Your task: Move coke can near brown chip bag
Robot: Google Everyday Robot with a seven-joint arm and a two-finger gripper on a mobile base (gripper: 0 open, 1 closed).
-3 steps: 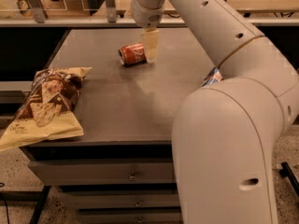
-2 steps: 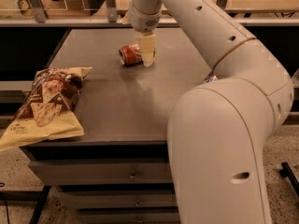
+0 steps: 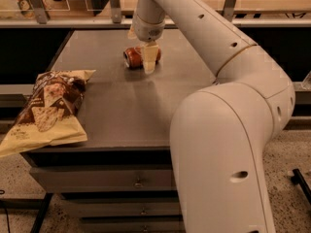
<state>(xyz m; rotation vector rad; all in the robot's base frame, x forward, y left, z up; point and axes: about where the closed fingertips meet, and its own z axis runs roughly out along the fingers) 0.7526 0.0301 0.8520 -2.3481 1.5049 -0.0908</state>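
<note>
The coke can (image 3: pixel 133 58) lies on its side on the far middle of the grey table (image 3: pixel 121 106), red-orange with a silver end facing left. My gripper (image 3: pixel 141 46) hangs at a slight tilt over it, open, with one pale finger (image 3: pixel 149 58) in front of the can and the other behind it. The brown chip bag (image 3: pixel 46 108) lies flat at the table's front left corner, partly overhanging the edge, well apart from the can.
My large white arm (image 3: pixel 223 130) fills the right side of the view and hides the table's right part. Drawers (image 3: pixel 102 178) sit under the tabletop. A railing with posts (image 3: pixel 114 4) runs behind the table.
The gripper has come down over the can, so its fingers now stand on either side of it. The can and the bag have not moved.
</note>
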